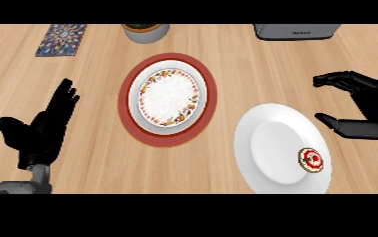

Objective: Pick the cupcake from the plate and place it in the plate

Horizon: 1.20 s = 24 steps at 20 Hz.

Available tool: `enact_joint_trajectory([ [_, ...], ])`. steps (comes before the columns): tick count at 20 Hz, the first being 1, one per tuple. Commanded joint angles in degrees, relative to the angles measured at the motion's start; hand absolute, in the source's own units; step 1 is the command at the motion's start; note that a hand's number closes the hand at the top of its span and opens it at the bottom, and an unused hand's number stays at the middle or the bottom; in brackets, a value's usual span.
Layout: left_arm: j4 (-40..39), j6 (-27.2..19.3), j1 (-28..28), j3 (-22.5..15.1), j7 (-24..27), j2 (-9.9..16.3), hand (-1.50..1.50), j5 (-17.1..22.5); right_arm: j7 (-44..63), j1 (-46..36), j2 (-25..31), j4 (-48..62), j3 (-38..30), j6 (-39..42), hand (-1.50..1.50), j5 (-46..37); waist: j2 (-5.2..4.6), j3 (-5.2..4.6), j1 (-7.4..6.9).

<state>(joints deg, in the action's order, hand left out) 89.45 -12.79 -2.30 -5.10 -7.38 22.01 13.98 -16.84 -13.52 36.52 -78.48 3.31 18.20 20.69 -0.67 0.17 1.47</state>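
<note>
A small cupcake (311, 159) with white icing and a red top sits near the right rim of a plain white plate (277, 148) at the lower right. A second plate (169, 96), white with a floral rim, rests on a red round mat (130, 112) in the middle of the counter. My right hand (353, 106) is at the right edge, above and to the right of the cupcake, fingers and thumb spread apart, holding nothing. My left hand (44, 126) stays open at the lower left, fingers up.
A grey pot with a plant (145, 31) stands at the back centre. A patterned coaster (61, 39) lies at the back left. A metal appliance (297, 31) sits at the back right.
</note>
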Motion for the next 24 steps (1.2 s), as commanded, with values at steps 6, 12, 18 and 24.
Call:
enact_joint_trajectory([
  [6,-4.81,1.85,-3.8,-4.05,-0.59,-2.38,0.0,-2.28,-33.51,5.64,7.42,16.74,3.66,11.69,-1.5,-20.12,-0.05,0.14,-2.18],
  [12,-10.95,4.02,-7.79,0.0,0.34,-1.52,0.0,-1.2,-41.83,5.57,13.02,21.76,6.64,7.87,-1.5,-28.73,0.39,-0.09,-1.56],
  [18,-8.92,3.82,-6.7,0.0,-0.52,-2.5,0.0,-2.91,-38.01,1.74,13.49,21.95,9.43,7.19,-1.5,-32.87,0.59,-0.13,-1.93],
  [24,-9.22,3.29,-7.23,-0.65,-0.58,-4.37,0.0,-4.96,-29.76,2.94,13.94,13.22,13.61,5.62,-1.5,-37.65,0.69,-0.18,-1.49],
])
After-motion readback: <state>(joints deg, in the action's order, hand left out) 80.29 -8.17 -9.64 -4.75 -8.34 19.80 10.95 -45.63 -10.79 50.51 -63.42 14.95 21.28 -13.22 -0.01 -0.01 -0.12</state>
